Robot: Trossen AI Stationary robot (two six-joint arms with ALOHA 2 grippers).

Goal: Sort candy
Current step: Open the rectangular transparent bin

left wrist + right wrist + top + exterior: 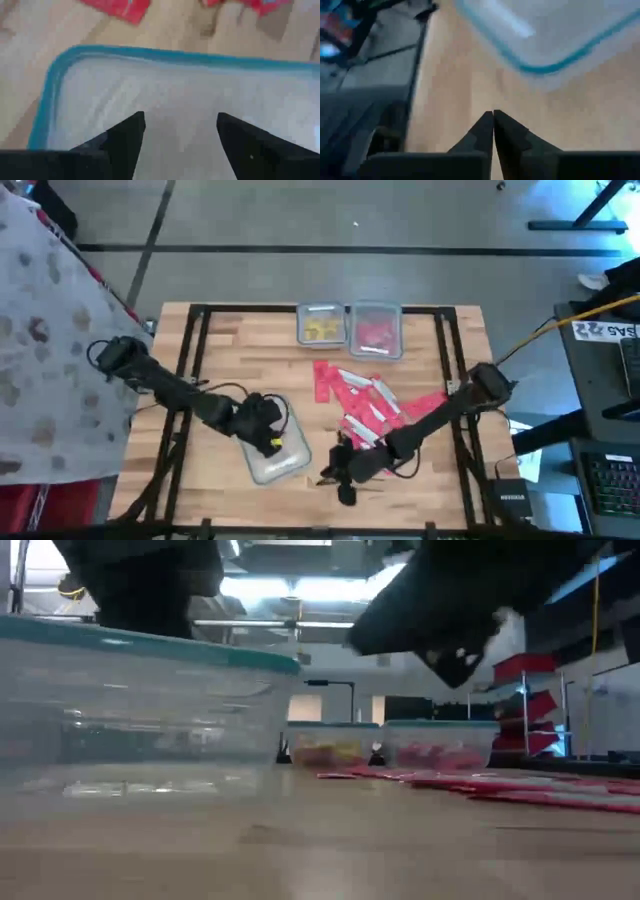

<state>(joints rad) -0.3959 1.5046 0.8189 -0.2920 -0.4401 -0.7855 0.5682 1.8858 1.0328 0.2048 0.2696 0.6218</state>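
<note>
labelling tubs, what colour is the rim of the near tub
Teal-blue, on the near tub's rim; clearest in the left wrist view.

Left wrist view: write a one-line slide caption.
Open left gripper hovers over a blue-rimmed clear tub; red candy lies on the table beyond.

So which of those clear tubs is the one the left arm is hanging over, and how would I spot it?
Start from the wooden table and look to its near edge, left of the heap of red candy. There sits a clear tub with a teal rim, the open left gripper above it. Unlike the two tubs at the far edge, which hold yellow and red sweets, it looks almost empty.
</note>
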